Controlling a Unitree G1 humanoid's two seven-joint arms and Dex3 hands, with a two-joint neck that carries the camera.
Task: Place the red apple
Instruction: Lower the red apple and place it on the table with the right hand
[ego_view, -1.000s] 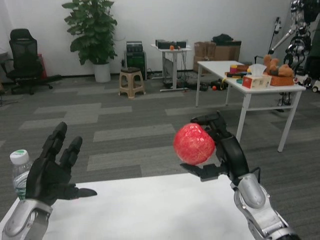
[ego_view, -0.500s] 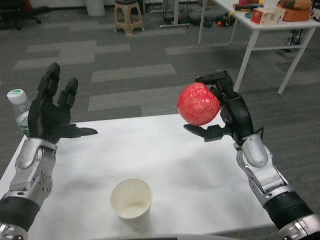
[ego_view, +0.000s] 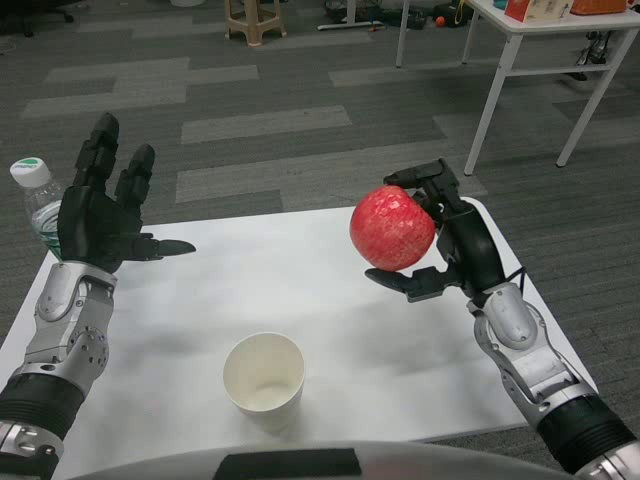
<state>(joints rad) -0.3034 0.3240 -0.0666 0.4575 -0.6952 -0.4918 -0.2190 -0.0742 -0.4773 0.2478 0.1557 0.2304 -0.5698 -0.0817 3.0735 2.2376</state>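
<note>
Head view: the red apple (ego_view: 392, 227) is round and bright red, its skin mottled with fine pale speckles and a soft sheen on the upper side. It sits raised off the tabletop (ego_view: 330, 290), held in the right hand (ego_view: 445, 240), whose black fingers (ego_view: 425, 180) curl over the top and far side of the fruit while the thumb reaches under it from below. Taking the paper cup (ego_view: 264, 375) as the landmark, the apple is up and to the right of it, well apart, above the right part of the white surface. The cup stands upright near the front edge, cream-white, open at the top, with nothing visible inside.

The left hand (ego_view: 100, 215) is raised to the upper left of the cup, holding nothing, its fingers spread and pointing upward, the thumb stretched out sideways toward the middle of the tabletop. Just behind that hand, at the far left corner from the cup, stands a clear plastic bottle (ego_view: 38, 205) with a white and green cap, partly hidden by the fingers.

The tabletop is plain white and smooth, with soft shadows under the hands and the cup. Beyond it, farther from the cup, the floor (ego_view: 250, 110) is grey carpet with lighter grey rectangular patches. At the upper right stands a white table (ego_view: 520, 40) on thin legs, and at the top a beige plastic stool (ego_view: 250, 18) shows in part.
</note>
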